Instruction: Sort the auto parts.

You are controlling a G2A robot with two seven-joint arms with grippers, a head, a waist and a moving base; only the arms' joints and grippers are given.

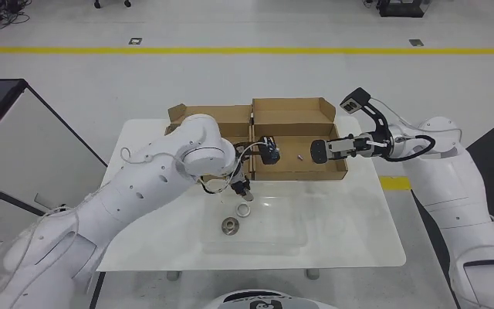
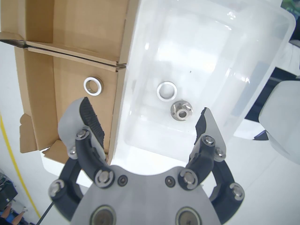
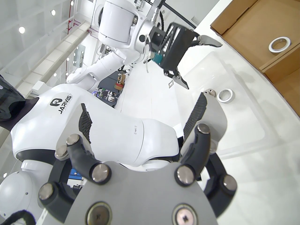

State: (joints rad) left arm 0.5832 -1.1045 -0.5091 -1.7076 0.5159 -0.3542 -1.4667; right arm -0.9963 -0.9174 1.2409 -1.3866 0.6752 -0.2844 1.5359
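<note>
**A:** Why does the left tool (image 2: 144,106) hang over the clear bin (image 2: 276,47) with nothing in it?

**B:** Its jaws stand wide apart and empty above two parts on the bin floor. One is a plain metal ring (image 2: 166,91), and a flanged hub (image 2: 181,111) lies just beside it. I read that as lining up for a pick.

**A:** And the cardboard?

**B:** Two boxes sit side by side on the table (image 1: 363,224), just beside the bin's long wall. The first box (image 2: 63,71) holds a matching ring (image 2: 93,85) lying flat, so it looks like the place for rings. The ring in the bin probably belongs there too.

**A:** The hub, then?

**B:** It is a different kind of part, so likely the other box (image 1: 297,127).

**A:** Where is the right tool (image 3: 142,103)?

**B:** It is over that other box, jaws apart as well and gripping nothing. I'd guess it is parked aside so the left arm has the bin to itself.
</note>
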